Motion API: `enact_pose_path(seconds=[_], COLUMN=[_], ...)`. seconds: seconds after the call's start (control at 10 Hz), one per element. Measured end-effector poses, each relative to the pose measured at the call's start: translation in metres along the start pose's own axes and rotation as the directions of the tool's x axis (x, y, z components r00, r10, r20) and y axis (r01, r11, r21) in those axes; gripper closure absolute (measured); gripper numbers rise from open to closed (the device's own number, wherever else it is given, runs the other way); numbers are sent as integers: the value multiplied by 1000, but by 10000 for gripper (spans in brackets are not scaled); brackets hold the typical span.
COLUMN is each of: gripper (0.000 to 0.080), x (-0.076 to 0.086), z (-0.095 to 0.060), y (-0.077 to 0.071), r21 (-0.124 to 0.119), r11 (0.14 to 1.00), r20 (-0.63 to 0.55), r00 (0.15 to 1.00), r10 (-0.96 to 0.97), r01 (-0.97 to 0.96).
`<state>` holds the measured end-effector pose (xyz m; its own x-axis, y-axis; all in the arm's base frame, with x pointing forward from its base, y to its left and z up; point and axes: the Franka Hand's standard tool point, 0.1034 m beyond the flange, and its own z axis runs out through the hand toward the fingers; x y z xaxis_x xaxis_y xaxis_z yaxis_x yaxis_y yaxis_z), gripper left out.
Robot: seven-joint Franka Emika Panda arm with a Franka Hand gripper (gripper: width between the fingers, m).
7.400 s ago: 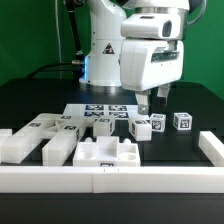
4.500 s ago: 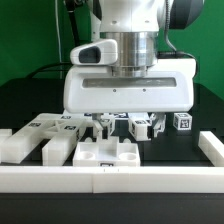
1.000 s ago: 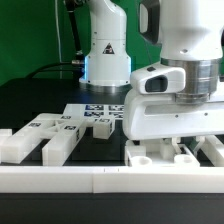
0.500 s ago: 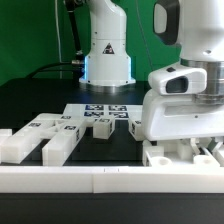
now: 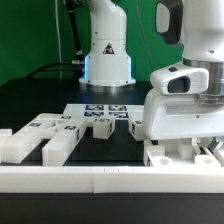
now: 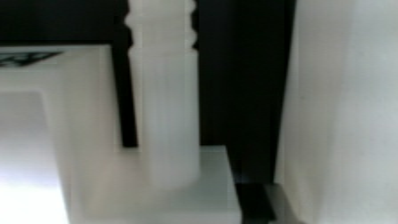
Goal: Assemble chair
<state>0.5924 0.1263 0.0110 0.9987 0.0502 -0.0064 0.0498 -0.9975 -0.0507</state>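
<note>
Several chunky, smooth white plastic chair blocks [image 5: 20, 145] w/ sq. b&w tags [image 5: 101, 126].

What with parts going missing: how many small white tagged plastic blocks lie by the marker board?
2: one white block at the marker board's near edge, one beside the white robot arm; more may hide behind it.

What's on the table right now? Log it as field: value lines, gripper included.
gripper: shut, low at the exterior view's right; holding a white plastic part
slotted chair piece: directly under the gripper, just behind the front rail
large blocks: two, at the exterior view's left
small tagged pieces: mid-table, near the marker board
</note>
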Motion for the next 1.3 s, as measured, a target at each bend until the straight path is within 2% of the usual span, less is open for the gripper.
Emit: enact_pose_path(seconds=[0.1, 0.2, 0.3, 0.4, 0.5, 0.6, 0.7, 0.8, 1.0, 1.2, 1.3], gripper=[672, 672, 471, 336, 336, 192, 192, 158, 151, 151, 151], x=[0, 1, 2, 2, 1, 0, -3, -6, -13, -23, -23], z=[0, -1, -3, -7, -10, -17, -28, -38, -51, -56, -54], y=[5, 11, 16, 22, 26, 27, 30, 34, 50, 62, 60], r21=[-4, -9, -15, -22, -29, -28, -26, -26, -27, -33, -33], r11=[1000, 1000, 1000, 999, 999, 999, 999, 999, 1000, 999, 999], r20=[0, 0, -1, 4, 3, -2, -7, -6, -7, -1, 0], r00=[1000, 1000, 1000, 1000, 999, 999, 1000, 1000, 1000, 1000, 1000], r10=[6, 12, 19, 29, 38, 36, 25, 20, -16, -26, -28], r01=[-6, -12, -19, -29, -38, -36, -25, -21, 16, 26, 28])
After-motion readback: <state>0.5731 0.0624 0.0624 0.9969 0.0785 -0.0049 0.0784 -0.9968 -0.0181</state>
